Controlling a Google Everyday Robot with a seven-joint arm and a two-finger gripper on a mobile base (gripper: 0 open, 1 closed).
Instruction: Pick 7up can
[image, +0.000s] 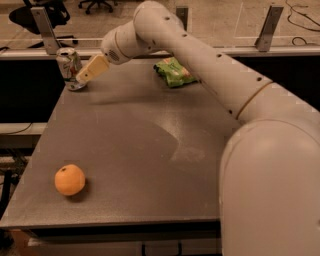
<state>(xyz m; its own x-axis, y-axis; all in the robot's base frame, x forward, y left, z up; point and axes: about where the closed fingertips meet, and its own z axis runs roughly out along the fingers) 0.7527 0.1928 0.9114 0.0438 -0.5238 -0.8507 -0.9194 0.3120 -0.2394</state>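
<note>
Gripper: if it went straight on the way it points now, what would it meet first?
Most likely the 7up can. The gripper is at the far left corner of the table, pointing down and left at the can, apparently almost touching it. Depth is unclear, so it could pass just in front.

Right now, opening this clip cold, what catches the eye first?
The big white arm stretches from the lower right across the grey table, its gripper close beside the 7up can in the far left corner. Next come the orange near the front left edge and the green snack bag at the back.
</note>
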